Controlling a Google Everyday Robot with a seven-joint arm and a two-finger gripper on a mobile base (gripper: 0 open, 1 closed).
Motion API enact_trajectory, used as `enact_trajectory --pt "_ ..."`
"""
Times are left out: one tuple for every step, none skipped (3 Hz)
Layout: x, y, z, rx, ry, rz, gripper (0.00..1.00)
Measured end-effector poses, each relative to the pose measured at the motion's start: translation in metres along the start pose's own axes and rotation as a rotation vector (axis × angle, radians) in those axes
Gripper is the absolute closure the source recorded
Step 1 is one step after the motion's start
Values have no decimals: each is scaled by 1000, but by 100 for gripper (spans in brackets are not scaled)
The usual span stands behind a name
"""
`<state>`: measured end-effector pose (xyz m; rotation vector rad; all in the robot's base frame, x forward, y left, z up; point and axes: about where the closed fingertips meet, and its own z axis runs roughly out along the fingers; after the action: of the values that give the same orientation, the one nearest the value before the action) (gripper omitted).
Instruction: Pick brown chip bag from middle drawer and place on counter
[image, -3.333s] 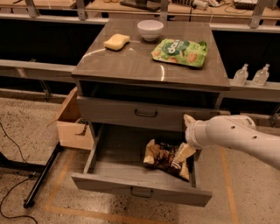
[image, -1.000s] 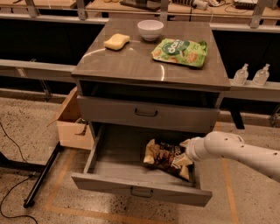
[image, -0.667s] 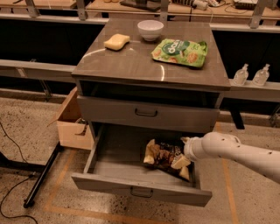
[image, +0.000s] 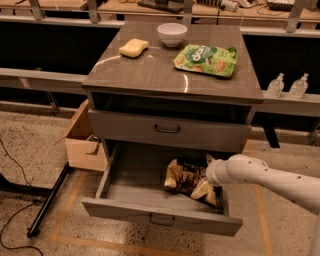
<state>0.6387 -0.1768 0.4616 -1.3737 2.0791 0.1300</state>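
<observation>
Brown chip bag (image: 187, 180): lies crumpled inside the open middle drawer (image: 160, 217), in its right half.
Tool (image: 209, 169): low in the drawer, at the bag's right end; it is spread, not yet pinching the bag.
Desk (image: 150, 75): above the drawer, carrying a green chip bag (image: 206, 60) and a bowl (image: 172, 34).
Risk one: the crinkled foil may slip out if only a corner is taken.
Risk two: the closed front above the drawer is near, so a straight lift may knock the bag against it.
</observation>
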Motion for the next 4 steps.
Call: enact_trajectory --pt "1 -1 18 0 -36 0 0" --pt "5 -11 34 7 -42 -4 0" --pt "11 -17 48 -1 -26 -6 18" --pt "14 -18 57 -20 -13 -14 41"
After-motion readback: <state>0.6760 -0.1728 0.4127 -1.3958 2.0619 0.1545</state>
